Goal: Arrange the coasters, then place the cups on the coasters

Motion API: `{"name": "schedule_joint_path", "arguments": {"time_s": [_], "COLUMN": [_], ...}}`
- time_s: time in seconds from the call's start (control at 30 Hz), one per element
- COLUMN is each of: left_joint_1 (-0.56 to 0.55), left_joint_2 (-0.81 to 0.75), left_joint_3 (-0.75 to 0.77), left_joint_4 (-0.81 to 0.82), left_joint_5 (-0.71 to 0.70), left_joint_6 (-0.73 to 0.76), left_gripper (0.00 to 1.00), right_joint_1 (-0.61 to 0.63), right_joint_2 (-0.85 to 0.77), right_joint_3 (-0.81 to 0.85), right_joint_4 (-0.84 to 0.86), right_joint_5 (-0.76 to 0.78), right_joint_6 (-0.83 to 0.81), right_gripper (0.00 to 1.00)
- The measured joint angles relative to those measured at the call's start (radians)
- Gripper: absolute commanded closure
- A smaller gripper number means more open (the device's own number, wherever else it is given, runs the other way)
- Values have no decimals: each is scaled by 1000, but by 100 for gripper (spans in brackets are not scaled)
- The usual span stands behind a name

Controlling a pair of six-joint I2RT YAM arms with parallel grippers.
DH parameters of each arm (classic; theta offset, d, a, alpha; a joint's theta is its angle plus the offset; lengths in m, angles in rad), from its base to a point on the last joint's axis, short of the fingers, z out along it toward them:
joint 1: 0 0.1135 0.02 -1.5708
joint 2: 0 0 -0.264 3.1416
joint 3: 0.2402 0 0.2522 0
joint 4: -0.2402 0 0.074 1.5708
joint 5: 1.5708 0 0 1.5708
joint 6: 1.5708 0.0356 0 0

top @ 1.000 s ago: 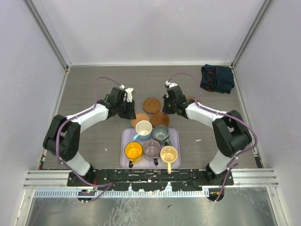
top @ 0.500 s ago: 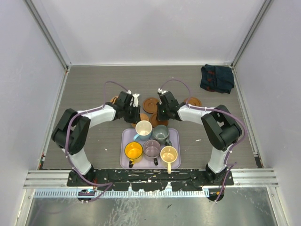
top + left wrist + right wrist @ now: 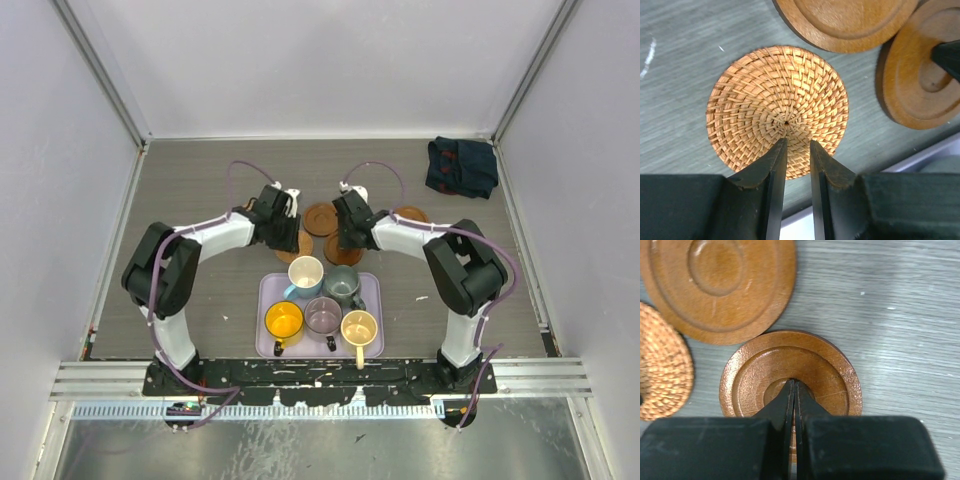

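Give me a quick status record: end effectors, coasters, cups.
left end effector: jaws slightly apart, empty, tips over woven coaster
right end effector: shut, tips at centre of ringed brown coaster
cups: all five on lilac tray, none on a coaster
cloth: far right corner

Five cups [image 3: 323, 315] stand in the tray [image 3: 372, 300] at lower centre of the top view. Coasters [image 3: 320, 219] lie on the bench [image 3: 200, 180] just above it, at centre; a cloth [image 3: 462, 167] sits upper right.
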Motion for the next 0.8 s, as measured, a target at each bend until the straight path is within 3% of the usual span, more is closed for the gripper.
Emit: {"name": "schedule_joint_path", "arguments": {"time_s": [0.33, 0.8], "left_joint_1": [2, 74], "left_joint_2": [73, 179], "left_joint_3": [113, 259], "left_joint_4": [-53, -65], "left_joint_5": [-106, -130], "left_joint_6": [58, 100], "left_gripper": [74, 73], "right_joint_1": [-5, -142], "right_joint_2": [33, 148], "right_joint_3": [61, 214], "right_joint_4": [-99, -117], "right_joint_5": [198, 223], "right_joint_6": [14, -13], "right_gripper": [100, 100]}}
